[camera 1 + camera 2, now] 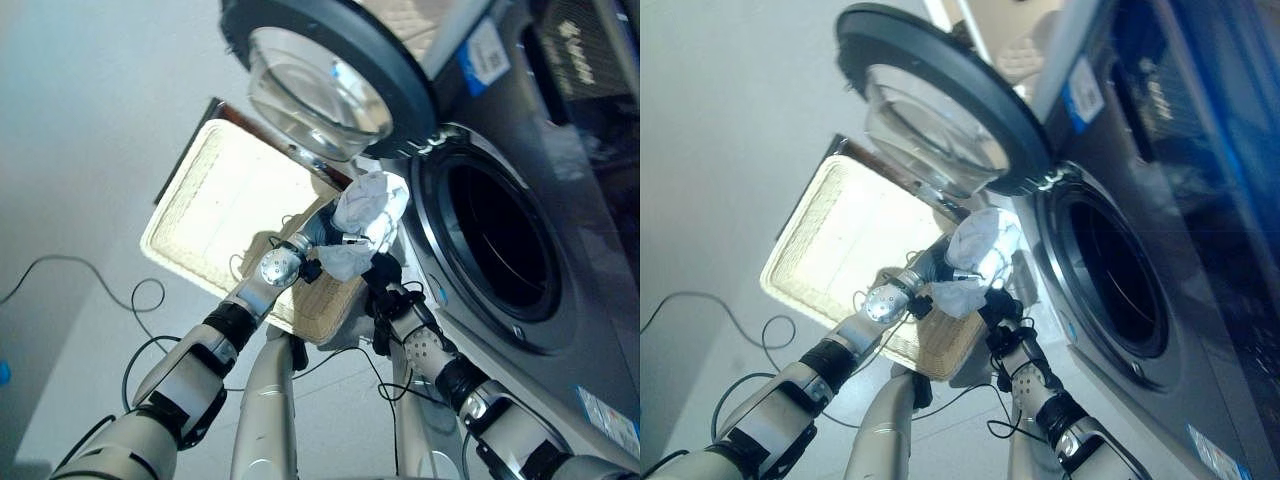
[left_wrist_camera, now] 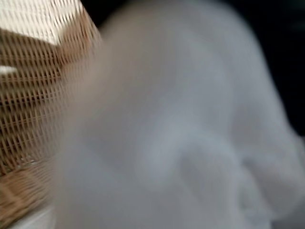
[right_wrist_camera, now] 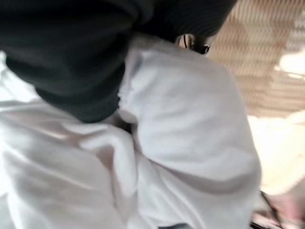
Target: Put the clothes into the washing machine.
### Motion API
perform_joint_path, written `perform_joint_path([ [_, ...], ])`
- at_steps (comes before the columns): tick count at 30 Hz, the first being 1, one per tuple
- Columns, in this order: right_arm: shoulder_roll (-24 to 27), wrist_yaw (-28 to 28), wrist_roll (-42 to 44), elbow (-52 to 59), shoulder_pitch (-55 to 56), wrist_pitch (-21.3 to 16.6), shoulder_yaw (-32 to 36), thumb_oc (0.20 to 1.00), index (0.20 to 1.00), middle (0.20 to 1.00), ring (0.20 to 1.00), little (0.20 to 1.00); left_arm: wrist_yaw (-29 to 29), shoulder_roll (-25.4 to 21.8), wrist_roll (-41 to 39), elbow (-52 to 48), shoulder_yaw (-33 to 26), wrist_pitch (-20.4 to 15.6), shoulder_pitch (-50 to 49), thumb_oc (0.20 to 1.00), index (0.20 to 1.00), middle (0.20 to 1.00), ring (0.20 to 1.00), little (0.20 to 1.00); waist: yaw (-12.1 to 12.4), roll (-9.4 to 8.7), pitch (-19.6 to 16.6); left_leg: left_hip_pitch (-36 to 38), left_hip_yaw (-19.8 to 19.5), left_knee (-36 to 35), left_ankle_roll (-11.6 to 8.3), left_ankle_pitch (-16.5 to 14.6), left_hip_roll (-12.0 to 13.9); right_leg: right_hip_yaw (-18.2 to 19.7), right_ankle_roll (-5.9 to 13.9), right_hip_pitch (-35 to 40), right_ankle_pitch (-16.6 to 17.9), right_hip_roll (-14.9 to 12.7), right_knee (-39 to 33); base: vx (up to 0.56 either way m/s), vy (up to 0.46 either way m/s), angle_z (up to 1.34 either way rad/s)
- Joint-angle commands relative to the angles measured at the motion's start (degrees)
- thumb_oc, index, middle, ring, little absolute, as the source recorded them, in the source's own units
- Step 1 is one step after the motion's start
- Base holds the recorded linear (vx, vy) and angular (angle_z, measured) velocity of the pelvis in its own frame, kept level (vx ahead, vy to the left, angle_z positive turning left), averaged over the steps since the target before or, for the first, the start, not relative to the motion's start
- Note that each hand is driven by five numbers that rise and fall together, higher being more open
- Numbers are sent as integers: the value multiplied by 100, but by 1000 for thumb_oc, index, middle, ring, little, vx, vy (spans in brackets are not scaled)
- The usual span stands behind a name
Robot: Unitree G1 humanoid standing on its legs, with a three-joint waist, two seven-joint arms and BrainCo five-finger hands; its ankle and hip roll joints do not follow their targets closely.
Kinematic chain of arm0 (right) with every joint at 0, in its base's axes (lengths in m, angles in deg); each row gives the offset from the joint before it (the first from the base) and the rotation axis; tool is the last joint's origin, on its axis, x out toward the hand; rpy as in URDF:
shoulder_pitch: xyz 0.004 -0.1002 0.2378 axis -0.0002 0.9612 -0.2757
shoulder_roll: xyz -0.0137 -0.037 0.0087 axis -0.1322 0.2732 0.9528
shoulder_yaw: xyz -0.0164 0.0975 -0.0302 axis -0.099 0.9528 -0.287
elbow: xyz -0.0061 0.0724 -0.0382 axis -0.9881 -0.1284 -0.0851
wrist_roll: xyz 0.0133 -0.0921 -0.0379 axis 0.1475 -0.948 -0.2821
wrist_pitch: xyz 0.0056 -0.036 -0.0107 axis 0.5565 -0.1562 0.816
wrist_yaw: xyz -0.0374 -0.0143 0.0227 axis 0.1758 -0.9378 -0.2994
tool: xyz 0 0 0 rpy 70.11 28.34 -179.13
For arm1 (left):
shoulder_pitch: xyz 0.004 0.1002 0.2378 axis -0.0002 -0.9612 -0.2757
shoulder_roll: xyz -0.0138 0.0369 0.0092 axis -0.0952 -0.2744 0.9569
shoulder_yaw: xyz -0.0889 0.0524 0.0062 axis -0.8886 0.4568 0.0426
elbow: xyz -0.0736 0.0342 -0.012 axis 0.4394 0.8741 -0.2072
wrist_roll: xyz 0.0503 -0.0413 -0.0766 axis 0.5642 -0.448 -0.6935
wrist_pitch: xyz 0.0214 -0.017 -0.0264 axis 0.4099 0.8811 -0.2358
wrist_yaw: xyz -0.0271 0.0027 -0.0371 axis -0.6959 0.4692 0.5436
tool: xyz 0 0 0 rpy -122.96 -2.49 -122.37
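Indoors, pale floor [image 1: 80, 150]; both hands' grips on white clothes [image 1: 365, 215] unclear beside washing machine [image 1: 560, 300].

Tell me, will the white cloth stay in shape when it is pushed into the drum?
Probably not: the white cloth is bunched and creased, so it looks floppy. A loose flap hangs low and may snag on the drum opening. It looks light.
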Motion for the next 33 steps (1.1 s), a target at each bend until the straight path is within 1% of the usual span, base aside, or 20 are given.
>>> perform_joint_path([
  [1, -106, -128, 627, 580, -679, -1077, 500, 200, 200, 200, 200, 200, -781, -160, 1035, -12, 157, -429, -202, 1000, 1000, 1000, 1000, 1000, 43, 209, -7, 70, 349, 435, -386, -646, -12, 8, 646, 143, 64, 120, -103, -18, 138, -41],
  [2, -115, -216, 689, 510, -460, -1019, 513, 200, 200, 200, 200, 200, -971, -173, 1260, -206, 292, -403, -208, 1000, 1000, 1000, 1000, 1000, -61, 261, -7, 124, 441, 419, -380, -669, -48, 114, 633, 171, 76, 174, -175, -18, 138, -41],
  [4, -115, -216, 689, 510, -460, -1019, 513, 200, 200, 200, 200, 200, -971, -173, 1260, -206, 292, -403, -208, 1000, 1000, 1000, 1000, 1000, -61, 261, -7, 124, 441, 419, -380, -669, -48, 114, 633, 171, 76, 174, -175, -11, 133, -43],
  [5, -113, -229, 619, 377, -326, -1018, 482, 200, 200, 200, 200, 200, -1036, -120, 1307, -261, 427, -370, -144, 1000, 1000, 1000, 1000, 1000, -155, 322, -7, 179, 547, 398, -368, -687, -84, 208, 626, 194, 94, 203, -262, -4, 128, -46],
  [6, -113, -229, 619, 377, -326, -1018, 482, 200, 200, 200, 200, 200, -1036, -120, 1307, -261, 427, -370, -144, 1000, 1000, 1000, 1000, 1000, -155, 322, -7, 179, 547, 398, -368, -687, -84, 208, 626, 194, 94, 203, -262, -12, 236, -65],
  [7, -165, -231, 579, 288, -272, -1012, 412, 200, 200, 200, 200, 200, -1090, -37, 1319, -252, 539, -231, -25, 1000, 1000, 1000, 1000, 1000, -247, 350, -7, 212, 659, 402, -354, -709, -112, 277, 627, 202, 120, 239, -333, -8, 166, -39],
  [11, -194, -114, 562, 211, -231, -957, 355, 200, 200, 200, 200, 200, -1261, 41, 1328, -160, 593, -146, 89, 1000, 1000, 1000, 1000, 1000, -336, 331, -7, 189, 718, 455, -338, -727, -138, 392, 621, 179, 147, 317, -360, 8, 121, -34],
  [15, -221, -51, 883, 24, -172, -933, 438, 200, 200, 200, 200, 200, -1437, 82, 1430, -35, 597, -47, 215, 1000, 1000, 1000, 1000, 1000, -418, 299, -7, 175, 763, 493, -325, -746, -153, 491, 621, 168, 165, 387, -388, 15, 83, -7],
  [17, -249, -61, 1095, -96, -165, -1011, 510, 200, 200, 200, 200, 200, -1486, 108, 1481, 7, 593, -4, 250, 1000, 1000, 1000, 1000, 1000, -441, 297, -7, 168, 760, 494, -316, -751, -168, 551, 621, 153, 172, 425, -391, 23, 74, -3],
  [18, -273, -93, 1307, -188, -154, -1146, 592, 200, 200, 200, 200, 200, -1519, 124, 1481, 48, 602, 51, 274, 1000, 1000, 1000, 1000, 1000, -461, 298, -7, 167, 756, 495, -310, -752, -178, 598, 624, 147, 179, 449, -393, 25, 69, -2],
  [20, -291, -34, 1283, -249, -158, -1241, 649, 200, 200, 200, 200, 200, -1550, 134, 1457, 68, 602, 81, 295, 1000, 1000, 1000, 1000, 1000, -470, 302, -7, 177, 766, 483, -308, -746, -187, 607, 627, 159, 185, 461, -409, 23, 63, -5],
  [21, -298, 39, 1305, -379, -195, -1430, 776, 200, 200, 200, 200, 200, -1639, 166, 1403, 125, 575, 123, 322, 1000, 1000, 1000, 1000, 1000, -483, 308, -7, 196, 773, 454, -297, -732, -197, 658, 625, 169, 198, 495, -429, 24, 60, -7],
  [22, -303, 69, 1320, -396, -203, -1491, 798, 200, 200, 200, 200, 200, -1659, 173, 1395, 141, 566, 139, 329, 1000, 1000, 1000, 1000, 1000, -488, 309, -7, 202, 776, 448, -296, -730, -199, 672, 625, 173, 201, 504, -434, 21, 50, -5],
  [23, -303, 69, 1320, -396, -203, -1491, 798, 200, 200, 200, 200, 200, -1659, 173, 1395, 141, 566, 139, 329, 1000, 1000, 1000, 1000, 1000, -488, 309, -7, 202, 776, 448, -296, -730, -199, 672, 625, 173, 201, 504, -434, 9, 19, -5],
  [26, -266, 25, 1490, -563, -259, -1739, 1053, 200, 200, 200, 200, 200, -1875, 202, 1213, 269, 486, 123, 343, 1000, 1000, 1000, 1000, 1000, -492, 318, -7, 212, 755, 442, -282, -732, -216, 728, 629, 181, 198, 540, -428, 24, 36, -3],
  [27, -155, -119, 1709, -849, -433, -1793, 1480, 200, 200, 200, 200, 200, -2223, 241, 729, 411, 189, -88, 298, 1000, 1000, 1000, 1000, 1000, -436, 347, -7, 214, 645, 470, -272, -761, -258, 786, 628, 203, 169, 565, -394, 32, 15, 0],
  [28, -148, -127, 1732, -861, -444, -1791, 1493, 200, 200, 200, 200, 200, -2240, 243, 713, 414, 178, -97, 298, 1000, 1000, 1000, 1000, 1000, -433, 351, -7, 210, 640, 474, -272, -763, -260, 785, 628, 202, 168, 565, -392, 33, -7, 1],
  [30, -59, -140, 2282, -1158, -733, -1535, 1994, 200, 200, 200, 200, 200, -2519, 226, 513, 522, -146, -435, 192, 1000, 1000, 1000, 1000, 1000, -308, 363, -7, 171, 513, 562, -267, -814, -299, 767, 642, 183, 132, 558, -284, 21, -61, 3],
  [31, -39, -134, 2425, -1213, -779, -1532, 2059, 200, 200, 200, 200, 200, -2596, 224, 506, 538, -194, -464, 176, 1000, 1000, 1000, 1000, 1000, -285, 366, -7, 157, 492, 584, -265, -826, -306, 753, 644, 177, 126, 552, -270, 33, -80, 5],
  [33, 36, -186, 2977, -1529, -974, -1458, 2465, 200, 200, 200, 200, 200, -2953, 193, 506, 591, -424, -706, 38, 1000, 1000, 1000, 1000, 1000, -162, 367, -7, 137, 401, 609, -269, -849, -332, 706, 654, 187, 112, 533, -235, 21, -94, 7],
])
